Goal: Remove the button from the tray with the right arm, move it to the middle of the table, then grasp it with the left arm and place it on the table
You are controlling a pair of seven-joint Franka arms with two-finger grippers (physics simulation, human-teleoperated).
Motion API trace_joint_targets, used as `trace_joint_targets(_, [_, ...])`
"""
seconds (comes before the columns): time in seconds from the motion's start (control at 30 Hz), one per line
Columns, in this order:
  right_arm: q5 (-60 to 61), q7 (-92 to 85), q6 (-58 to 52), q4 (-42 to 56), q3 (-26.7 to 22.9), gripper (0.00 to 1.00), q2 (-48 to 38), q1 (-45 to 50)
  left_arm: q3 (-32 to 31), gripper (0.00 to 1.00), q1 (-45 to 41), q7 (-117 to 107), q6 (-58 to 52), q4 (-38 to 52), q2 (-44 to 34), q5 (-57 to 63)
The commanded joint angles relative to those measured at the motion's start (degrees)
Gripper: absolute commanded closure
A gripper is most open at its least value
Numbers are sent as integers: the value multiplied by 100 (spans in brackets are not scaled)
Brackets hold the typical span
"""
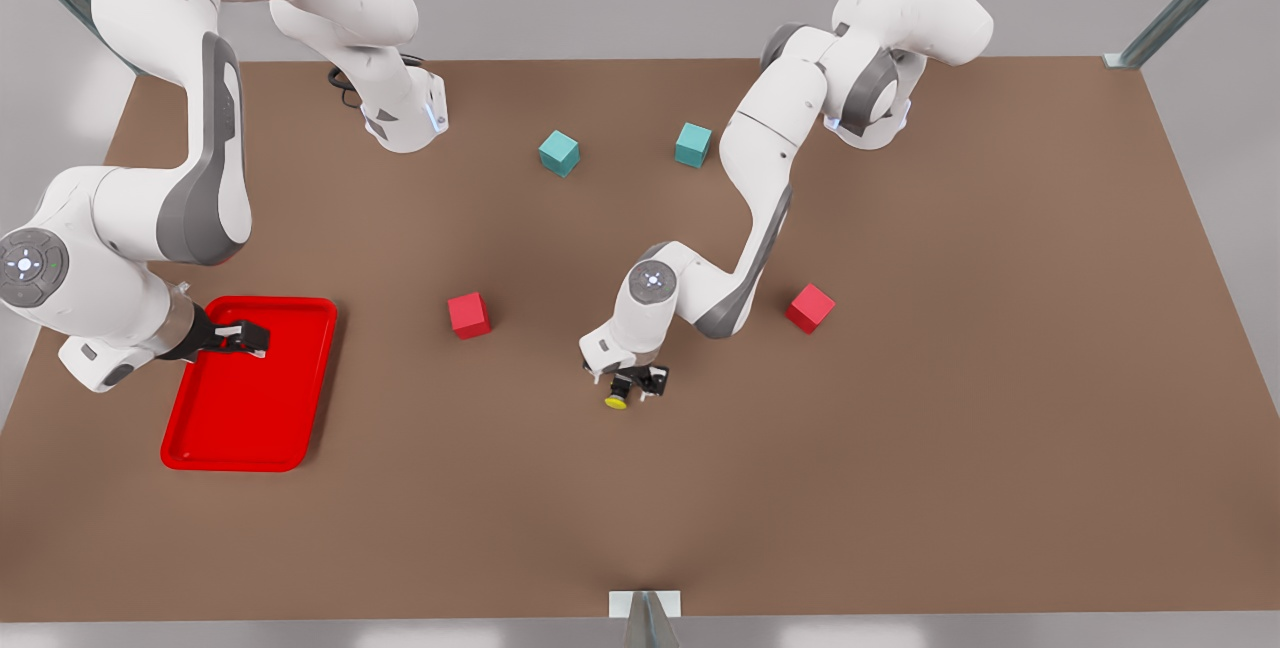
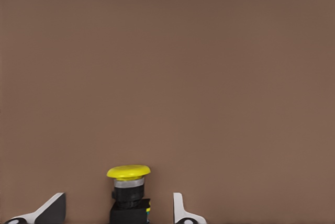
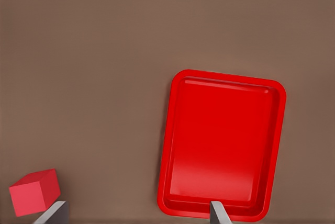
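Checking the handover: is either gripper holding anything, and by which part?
Nothing is held. The open left gripper straddles the yellow-capped black button, fingers clear of it; the open right gripper hovers over the flat red tray.

The matte brown rectangular bench (image 1: 900, 488) carries a flat red tray (image 1: 250, 418) near its left edge, two red cubes (image 1: 469, 315) mid-bench, and two teal cubes (image 1: 559, 153) toward the far edge.

The button (image 2: 129, 195) is seen between the spread fingers (image 2: 180, 211) of the left tool (image 2: 118, 211), with a clear gap on each side. A round yellow cap sits on a silver collar above a black body. Plain brown bench (image 2: 167, 67) lies beyond.
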Motion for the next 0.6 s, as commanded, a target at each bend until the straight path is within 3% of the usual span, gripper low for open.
trace_joint_targets(0.0, [4, -30, -3, 3, 0, 0, -5, 0, 1, 0, 0, -28, 113, -112, -117, 54])
trace_joint_targets(0.23, [4, -30, 111, -6, 0, 0, 30, 9, -34, 0, -61, -634, -1469, 37, -161, -16])
trace_joint_targets(0.57, [4, -30, 120, -23, 0, 0, 47, 0, 18, 0, -53, -863, -1513, 292, 50, 1])
